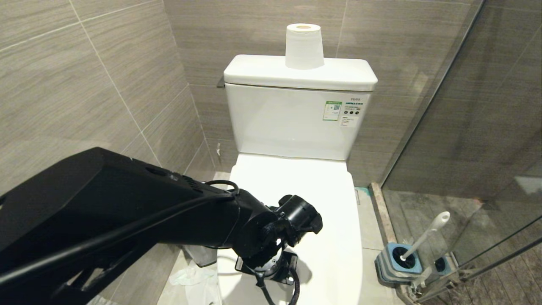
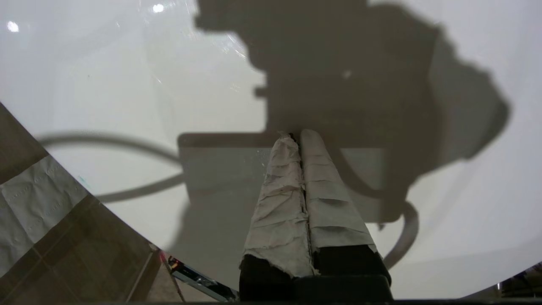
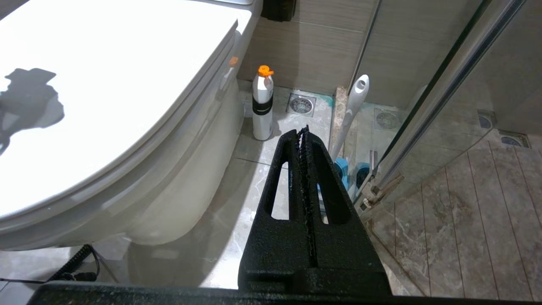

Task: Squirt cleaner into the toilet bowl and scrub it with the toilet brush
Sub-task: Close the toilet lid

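The toilet bowl (image 1: pixel 296 127) is white, and its lid (image 1: pixel 309 190) is down, so the basin is hidden. My left arm reaches over the lid's front left part. In the left wrist view my left gripper (image 2: pixel 298 136) is shut, with tape-wrapped fingers (image 2: pixel 322 186) empty and tips right at the lid (image 2: pixel 127 84); I cannot tell if they touch it. The toilet brush (image 1: pixel 425 235) stands in its blue-grey holder (image 1: pixel 398 262) on the floor to the toilet's right, its handle (image 3: pixel 353 106) leaning. My right gripper (image 3: pixel 302 131) is shut and empty, above lid height at the toilet's front right. The cleaner bottle stands on the floor beside the toilet.
A toilet paper roll (image 1: pixel 303 45) stands on the tank. A white bottle with an orange cap (image 3: pixel 262 106) stands on the floor beside the toilet. A glass shower partition (image 1: pixel 465 127) closes off the right side. Tissue paper (image 1: pixel 190 275) lies on the floor at the left, by the tiled wall.
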Controlling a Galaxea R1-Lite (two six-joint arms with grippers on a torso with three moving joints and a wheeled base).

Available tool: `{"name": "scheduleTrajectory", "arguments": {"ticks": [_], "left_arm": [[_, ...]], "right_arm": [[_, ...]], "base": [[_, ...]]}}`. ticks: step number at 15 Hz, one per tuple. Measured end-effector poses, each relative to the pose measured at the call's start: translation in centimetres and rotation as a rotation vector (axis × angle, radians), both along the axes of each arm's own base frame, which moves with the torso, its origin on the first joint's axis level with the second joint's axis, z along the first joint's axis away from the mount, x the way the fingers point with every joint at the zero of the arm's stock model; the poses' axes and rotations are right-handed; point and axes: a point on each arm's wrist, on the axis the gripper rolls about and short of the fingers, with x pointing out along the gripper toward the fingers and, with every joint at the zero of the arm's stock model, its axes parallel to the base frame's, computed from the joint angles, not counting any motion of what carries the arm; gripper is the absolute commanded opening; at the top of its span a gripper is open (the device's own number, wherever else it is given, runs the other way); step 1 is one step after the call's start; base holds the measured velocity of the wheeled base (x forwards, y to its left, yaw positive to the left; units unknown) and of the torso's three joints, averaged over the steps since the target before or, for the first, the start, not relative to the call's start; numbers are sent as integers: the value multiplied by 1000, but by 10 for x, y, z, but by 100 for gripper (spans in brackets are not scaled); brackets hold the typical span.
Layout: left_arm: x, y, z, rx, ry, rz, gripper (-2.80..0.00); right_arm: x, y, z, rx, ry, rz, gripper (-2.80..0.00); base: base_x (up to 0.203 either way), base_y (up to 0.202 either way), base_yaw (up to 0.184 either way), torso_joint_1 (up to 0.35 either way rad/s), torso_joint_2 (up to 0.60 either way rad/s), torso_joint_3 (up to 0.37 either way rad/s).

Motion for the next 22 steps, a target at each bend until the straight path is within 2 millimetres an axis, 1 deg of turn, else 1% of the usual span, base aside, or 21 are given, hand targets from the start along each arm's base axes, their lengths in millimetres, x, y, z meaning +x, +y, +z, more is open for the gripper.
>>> {"name": "scheduleTrajectory", "arguments": {"ticks": [8, 12, 14, 16, 18, 20, 22], "left_arm": [[-9, -8, -23, 52, 41, -27, -280], [-10, -10, -27, 61, 45, -32, -280], [-10, -9, -24, 55, 43, -32, -280], [-12, -7, -9, 24, 23, -37, -280], [-15, -1, 18, -29, -18, -45, -280], [-20, 13, 55, -87, -68, -64, -280], [-27, 30, 101, -173, -108, -95, -280]], "right_arm": [[0, 0, 0, 0, 0, 0, -280], [0, 0, 0, 1, 0, 0, -280], [0, 0, 0, 0, 0, 0, -280], [0, 0, 0, 0, 0, 0, -280], [0, 0, 0, -1, 0, 0, -280], [0, 0, 0, 1, 0, 0, -280], [0, 0, 0, 0, 0, 0, -280]], "base": [[0, 0, 0, 0, 0, 0], [0, 0, 0, 0, 0, 0], [0, 0, 0, 0, 0, 0], [0, 0, 0, 0, 0, 0], [0, 0, 0, 0, 0, 0], [0, 0, 0, 0, 0, 0], [0, 0, 0, 0, 0, 0]]}}
